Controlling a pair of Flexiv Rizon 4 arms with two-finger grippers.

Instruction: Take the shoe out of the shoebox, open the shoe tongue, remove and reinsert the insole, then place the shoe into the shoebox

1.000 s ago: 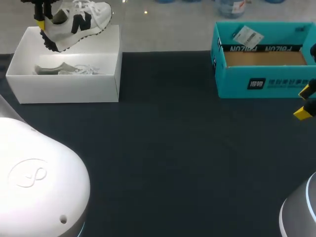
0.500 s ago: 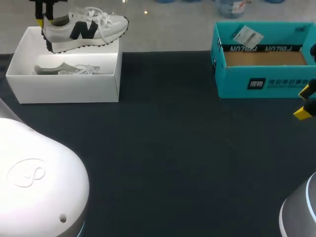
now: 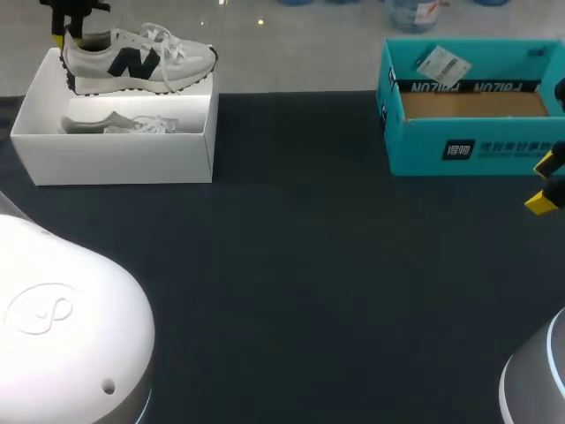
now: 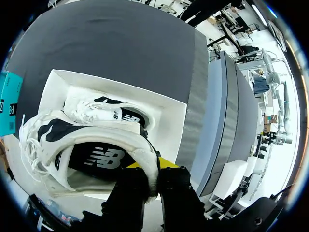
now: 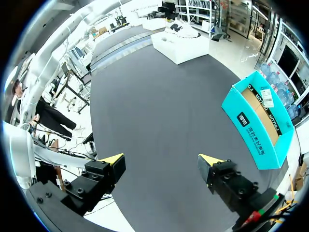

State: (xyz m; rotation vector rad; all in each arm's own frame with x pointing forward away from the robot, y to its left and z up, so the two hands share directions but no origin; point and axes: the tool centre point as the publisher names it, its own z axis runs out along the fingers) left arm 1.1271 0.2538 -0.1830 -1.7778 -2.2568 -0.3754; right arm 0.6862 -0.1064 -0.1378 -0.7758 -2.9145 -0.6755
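Last step, return to box: shoe (image 3: 132,62) held clear above white shoebox (image 3: 115,163), not yet set down.
Grip: left gripper (image 3: 69,34) clamped on heel collar, rim pinched between both fingers; shoe level, toe toward table middle, hanging over the box's rear wall; second shoe (image 3: 119,124) lying inside. Next move, by judgement: lower into white shoebox, beside second shoe. Other arm: right gripper (image 5: 161,162) spread wide, empty, beside teal box (image 3: 468,150), well apart from shoe.
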